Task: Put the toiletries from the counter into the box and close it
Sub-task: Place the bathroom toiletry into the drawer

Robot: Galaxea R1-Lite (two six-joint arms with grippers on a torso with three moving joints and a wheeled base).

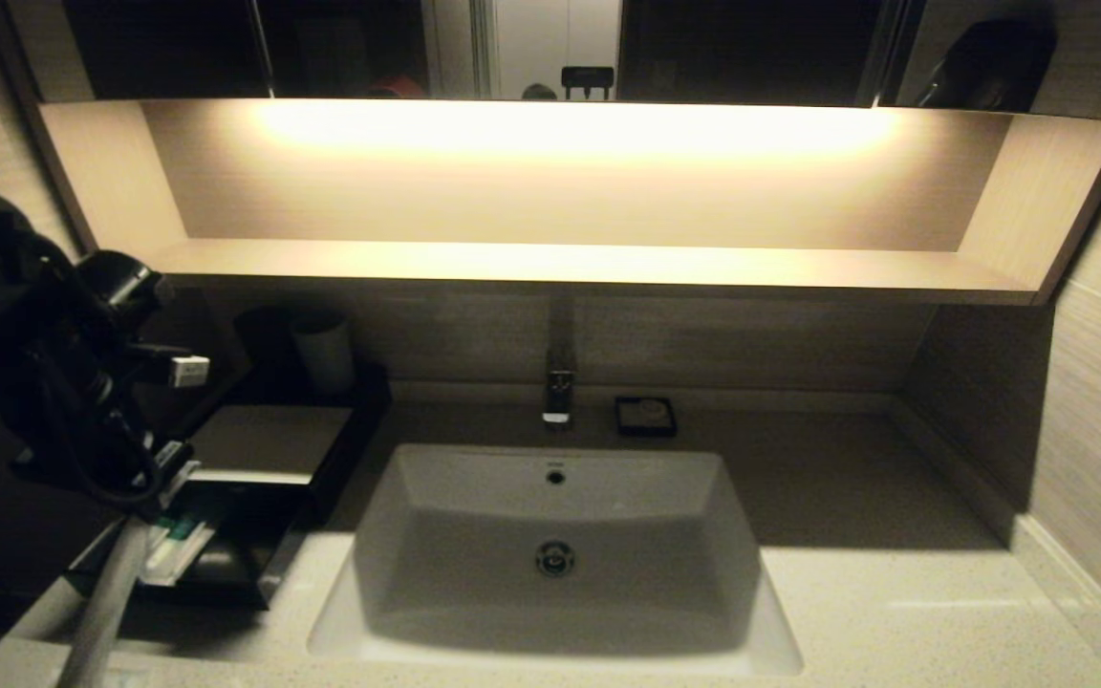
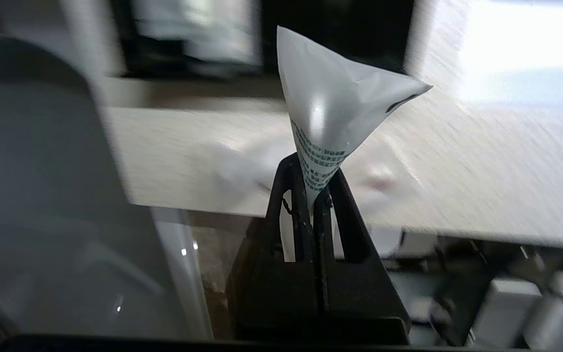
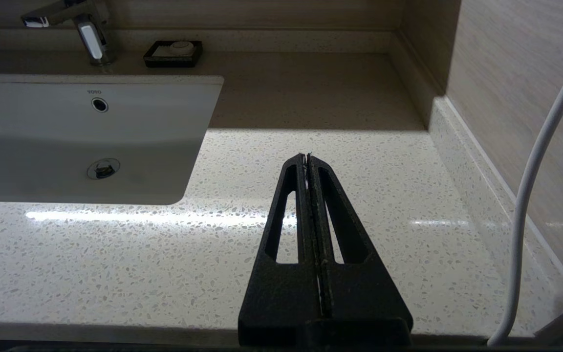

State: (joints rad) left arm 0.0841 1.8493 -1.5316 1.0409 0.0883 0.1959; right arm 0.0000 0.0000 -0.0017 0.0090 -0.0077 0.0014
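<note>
My left gripper point(image 2: 313, 188) is shut on a white sachet point(image 2: 330, 112) with green print, which fans out beyond the fingertips. In the head view the left gripper point(image 1: 166, 470) hangs over the box point(image 1: 264, 441), a black organiser with a pale top panel point(image 2: 188, 161). The box's black drawer point(image 1: 254, 564) is slid out, and white and green toiletries point(image 1: 173, 547) lie in it. My right gripper point(image 3: 307, 159) is shut and empty, low over the speckled counter point(image 3: 115, 254) to the right of the basin. It is outside the head view.
The white basin point(image 1: 555, 573) is sunk in the middle of the counter point(image 1: 895, 592), with a tap point(image 1: 558, 382) behind it. A small black dish point(image 1: 645, 417) sits beside the tap. A pale cup point(image 1: 324, 354) stands behind the box. A white cable point(image 3: 535, 171) hangs by the right wall.
</note>
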